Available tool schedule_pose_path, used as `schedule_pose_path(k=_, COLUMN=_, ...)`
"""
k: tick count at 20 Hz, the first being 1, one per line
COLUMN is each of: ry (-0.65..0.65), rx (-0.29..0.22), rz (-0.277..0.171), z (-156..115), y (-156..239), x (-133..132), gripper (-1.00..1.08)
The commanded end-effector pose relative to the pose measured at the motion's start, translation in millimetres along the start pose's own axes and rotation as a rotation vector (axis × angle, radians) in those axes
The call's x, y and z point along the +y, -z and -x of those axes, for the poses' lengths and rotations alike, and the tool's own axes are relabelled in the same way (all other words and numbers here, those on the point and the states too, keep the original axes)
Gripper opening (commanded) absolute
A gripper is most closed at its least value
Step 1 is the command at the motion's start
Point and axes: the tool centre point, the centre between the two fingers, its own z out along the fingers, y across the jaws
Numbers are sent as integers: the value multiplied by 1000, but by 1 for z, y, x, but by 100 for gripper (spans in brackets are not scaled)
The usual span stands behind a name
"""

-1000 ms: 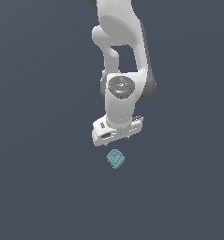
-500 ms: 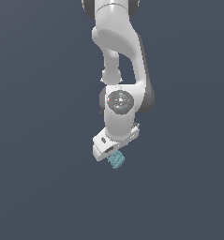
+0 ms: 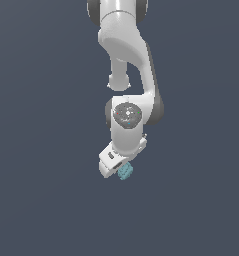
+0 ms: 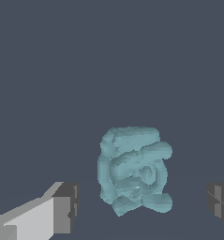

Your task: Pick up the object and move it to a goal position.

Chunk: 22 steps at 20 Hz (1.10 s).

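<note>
The object (image 3: 125, 171) is a small teal-blue lumpy blob lying on the dark grey floor. In the exterior view it peeks out just beside the lower end of my white gripper (image 3: 116, 167), which partly covers it. In the wrist view the object (image 4: 133, 169) sits between my two fingertips (image 4: 66, 207), with a gap on each side. The gripper (image 4: 142, 206) is open and touches nothing. Its fingers are hidden behind the hand in the exterior view.
The white arm (image 3: 126, 55) reaches down from the top of the exterior view. The plain dark grey floor (image 3: 41, 150) lies all around.
The gripper has come down and turned over the object. The object was below the gripper with a gap; now the gripper straddles it and partly hides it.
</note>
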Motion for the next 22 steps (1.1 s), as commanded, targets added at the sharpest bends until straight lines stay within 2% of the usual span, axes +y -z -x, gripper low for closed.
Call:
schedule_pose_path(k=1, ry=0, rx=0, rz=0, z=0, y=0, x=0, gripper=100)
schedule_pose_path(k=5, ry=1, rx=0, rz=0, z=0, y=-7, x=0, gripper=100)
schedule_pose_path(k=13, ry=4, rx=0, rz=0, z=1, y=-47, x=0, gripper=100)
schedule_pose_path(k=19, ry=5, rx=1, rz=0, z=-1, y=-50, x=0, gripper=100)
schedule_pose_path(k=20, ry=5, rx=1, rz=0, z=-1, y=-50, x=0, gripper=-100)
schedule_pose_path(k=22, ry=5, rx=1, rz=0, z=-1, y=-50, x=0, gripper=-100)
